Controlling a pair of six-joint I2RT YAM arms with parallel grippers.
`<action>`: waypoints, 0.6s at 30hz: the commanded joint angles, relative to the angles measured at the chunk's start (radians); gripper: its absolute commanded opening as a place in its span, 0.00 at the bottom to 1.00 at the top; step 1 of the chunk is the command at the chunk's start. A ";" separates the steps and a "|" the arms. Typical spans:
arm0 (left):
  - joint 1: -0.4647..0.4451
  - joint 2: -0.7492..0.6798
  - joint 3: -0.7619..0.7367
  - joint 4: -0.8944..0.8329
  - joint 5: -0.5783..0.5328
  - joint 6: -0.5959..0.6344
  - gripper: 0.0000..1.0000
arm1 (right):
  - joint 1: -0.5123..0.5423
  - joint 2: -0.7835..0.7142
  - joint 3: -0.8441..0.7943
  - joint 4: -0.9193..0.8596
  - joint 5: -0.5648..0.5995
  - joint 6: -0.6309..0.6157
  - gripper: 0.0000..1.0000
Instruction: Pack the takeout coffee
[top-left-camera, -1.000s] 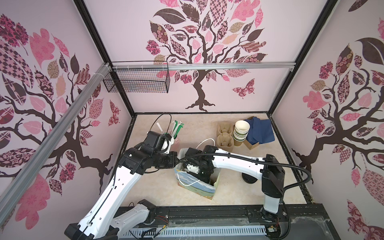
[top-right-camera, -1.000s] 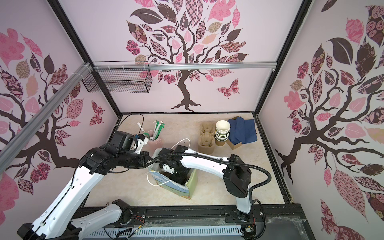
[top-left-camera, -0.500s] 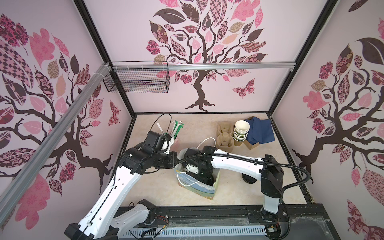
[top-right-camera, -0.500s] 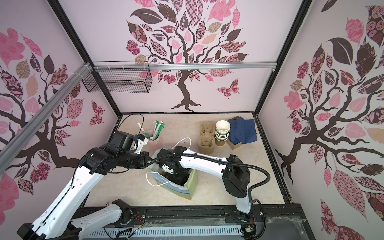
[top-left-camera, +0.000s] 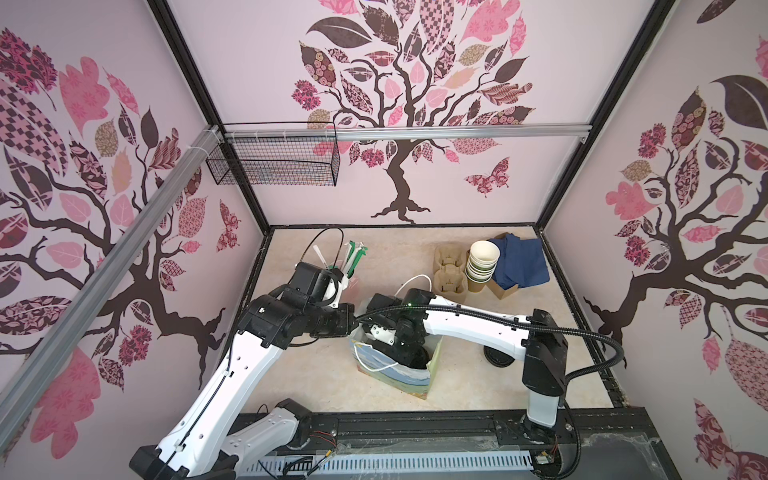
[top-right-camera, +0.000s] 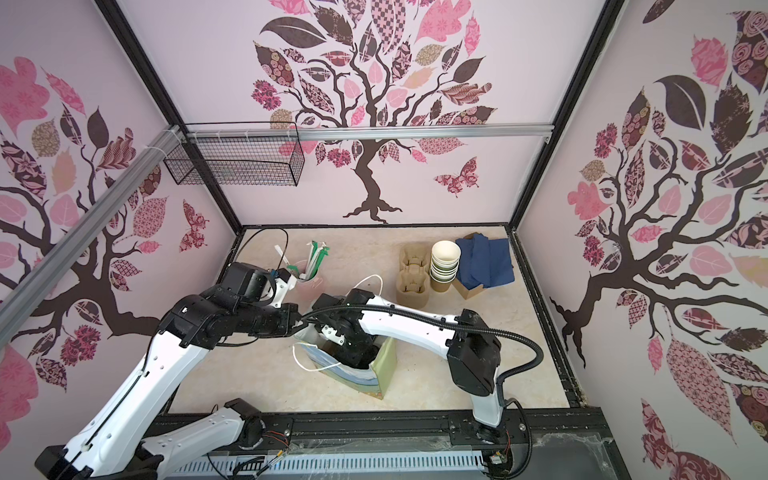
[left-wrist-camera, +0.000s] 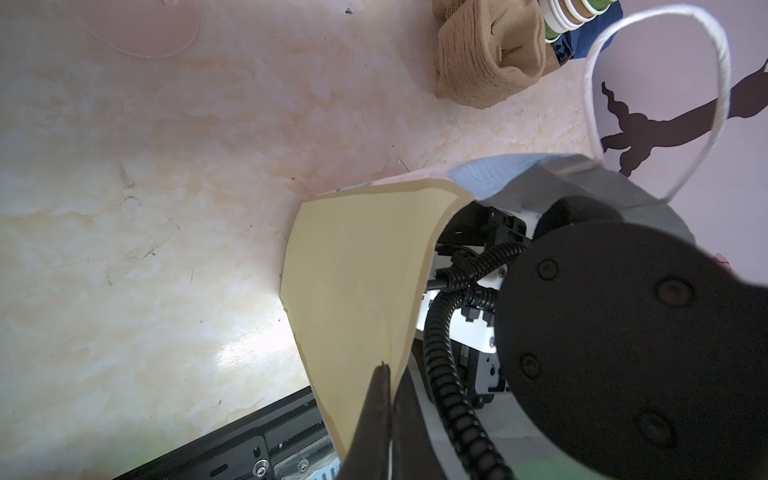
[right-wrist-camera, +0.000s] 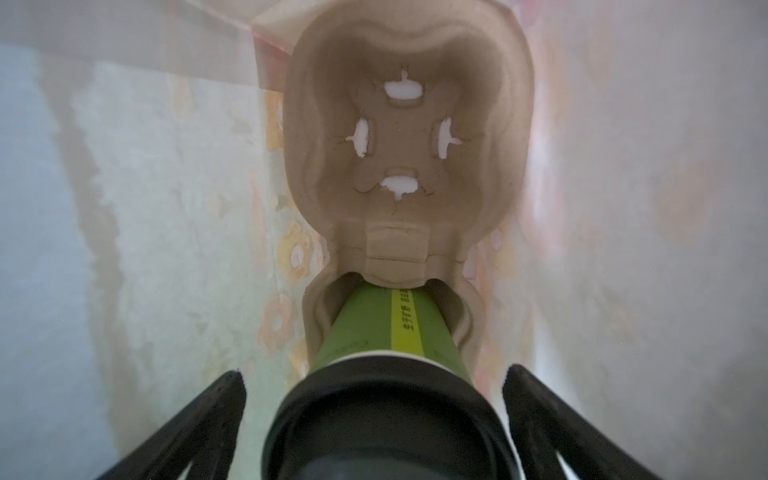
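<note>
1 takeout coffee (right-wrist-camera: 365, 328) inside pinched bag (left-wrist-camera: 353, 270).

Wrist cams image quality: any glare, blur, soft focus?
Left wrist view: specular glare patch on the tabletop, otherwise sharp. Right wrist view: dim, tinted light inside the paper bag; near lid of the takeout coffee blurred, cup carrier sharper.

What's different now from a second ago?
Almost nothing moved. The right gripper, down in the bag, now has its jaws open on either side of the coffee, which sits in a carrier. It seems to have just let go. The left gripper stays shut on the bag's edge. Both arms and the bag are where they were.
</note>
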 joint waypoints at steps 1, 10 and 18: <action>-0.004 -0.001 0.007 -0.025 0.001 0.012 0.00 | 0.006 -0.058 0.042 -0.025 0.007 0.018 1.00; -0.004 0.001 0.011 -0.033 -0.007 0.009 0.00 | 0.006 -0.117 0.028 -0.020 0.034 0.042 1.00; -0.004 0.006 0.013 -0.036 -0.012 0.009 0.00 | 0.006 -0.150 0.052 -0.021 0.034 0.057 1.00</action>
